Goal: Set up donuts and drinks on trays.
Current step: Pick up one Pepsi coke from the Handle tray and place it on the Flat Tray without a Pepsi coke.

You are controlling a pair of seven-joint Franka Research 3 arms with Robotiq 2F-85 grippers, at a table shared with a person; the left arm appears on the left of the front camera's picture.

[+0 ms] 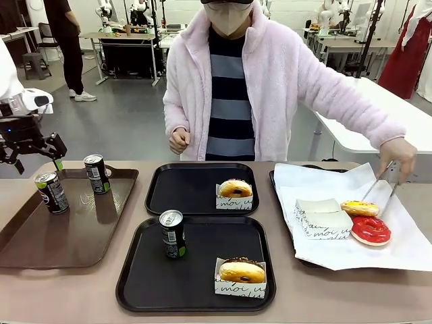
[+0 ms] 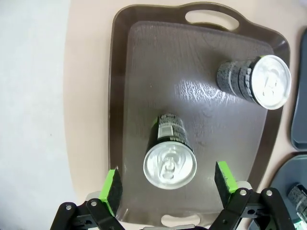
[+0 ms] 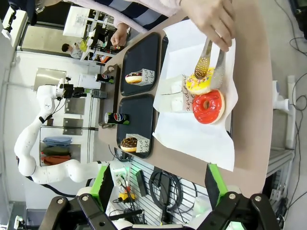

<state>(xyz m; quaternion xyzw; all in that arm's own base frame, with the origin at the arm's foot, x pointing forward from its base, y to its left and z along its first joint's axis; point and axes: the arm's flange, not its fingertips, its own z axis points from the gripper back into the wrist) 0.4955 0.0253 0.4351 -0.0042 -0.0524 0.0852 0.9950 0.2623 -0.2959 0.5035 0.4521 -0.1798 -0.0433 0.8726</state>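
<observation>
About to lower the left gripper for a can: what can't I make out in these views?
Left wrist view: the can between the left gripper's open pads is seen top-down; its own top hides how far above it the pads are.
Left wrist view: the black trays are cut off by the right edge.
Front view: white paper covers most of the tray beneath.

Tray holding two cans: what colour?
Dark brown, wood-grain tray; best in the left wrist view.
</observation>
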